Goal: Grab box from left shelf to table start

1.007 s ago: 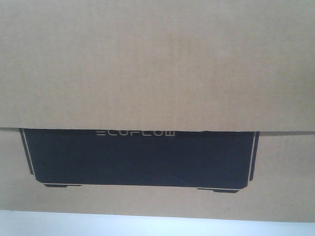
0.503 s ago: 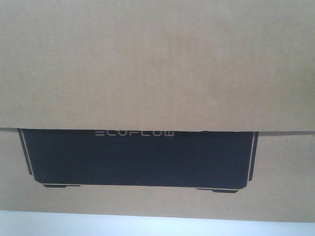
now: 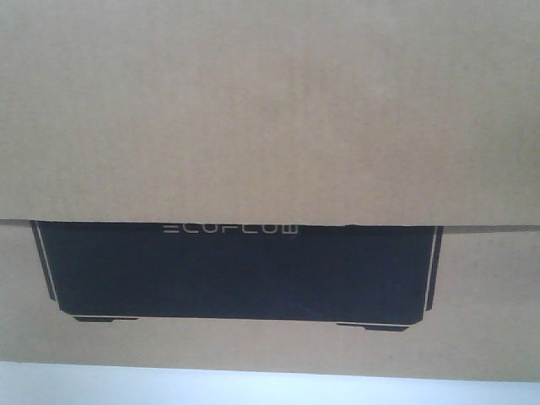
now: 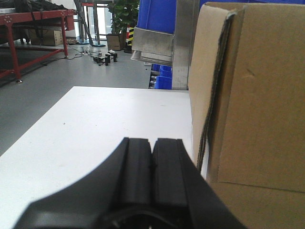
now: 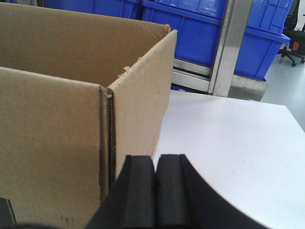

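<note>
The only readable text is "ECOFLOW", in thin pale letters on the box (image 3: 270, 110). It runs along the top edge of a black printed rectangle (image 3: 236, 274) that sits toward 6 o'clock in the front view, just under the edge of the cardboard flap. In both wrist views the cardboard faces that show carry no legible print, label or number.
</note>
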Robot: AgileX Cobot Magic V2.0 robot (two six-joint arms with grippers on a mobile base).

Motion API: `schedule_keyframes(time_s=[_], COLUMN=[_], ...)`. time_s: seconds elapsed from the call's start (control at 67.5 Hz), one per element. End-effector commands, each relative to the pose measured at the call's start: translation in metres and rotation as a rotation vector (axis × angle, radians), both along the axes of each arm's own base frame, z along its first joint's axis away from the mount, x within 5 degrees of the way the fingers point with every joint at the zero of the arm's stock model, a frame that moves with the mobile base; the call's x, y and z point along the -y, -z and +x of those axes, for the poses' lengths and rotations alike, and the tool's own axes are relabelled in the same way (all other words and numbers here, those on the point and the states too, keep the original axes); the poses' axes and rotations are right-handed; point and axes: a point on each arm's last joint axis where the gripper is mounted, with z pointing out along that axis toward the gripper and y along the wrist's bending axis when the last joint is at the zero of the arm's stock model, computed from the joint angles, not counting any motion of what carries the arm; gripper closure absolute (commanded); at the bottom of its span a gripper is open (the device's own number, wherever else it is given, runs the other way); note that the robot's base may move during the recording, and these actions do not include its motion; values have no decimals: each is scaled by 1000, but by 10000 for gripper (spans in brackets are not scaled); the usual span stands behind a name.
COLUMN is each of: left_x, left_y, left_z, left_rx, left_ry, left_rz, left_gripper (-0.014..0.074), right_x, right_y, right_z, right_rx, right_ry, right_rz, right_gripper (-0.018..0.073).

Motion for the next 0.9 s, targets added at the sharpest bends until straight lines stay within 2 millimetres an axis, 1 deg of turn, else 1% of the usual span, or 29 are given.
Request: schedule_keyframes(time_s=[0.0,0.104,0.266,0.489,0.563,0.74,0.888], left_x=[-1,-1,-1,-1,-1,-1,-1], left_y=[-10,-10,-10,-10,-10,-10,-10], left_z=[-2,-2,-2,-2,-2,-2,-2], left_rx=[111,111,111,111,111,111,111], left_ry=[-6,-6,-6,-6,-6,-6,-6], left_rz=[-8,-8,-8,-8,-8,-8,-8], left_gripper=[696,696,696,696,696,696,696], right_x=[1,0,0,3,3,5,5], right_y=[-11,0,29,61,64,58,58], right_z=[2,7,16,21,21,21,21], right_rx=[92,101,111,94,89,147,147], right_ry=[10,11,22,69,83,107,110], right_rz=[8,27,35,75,85,107,111], right_gripper=[501,501,501,501,501,501,501])
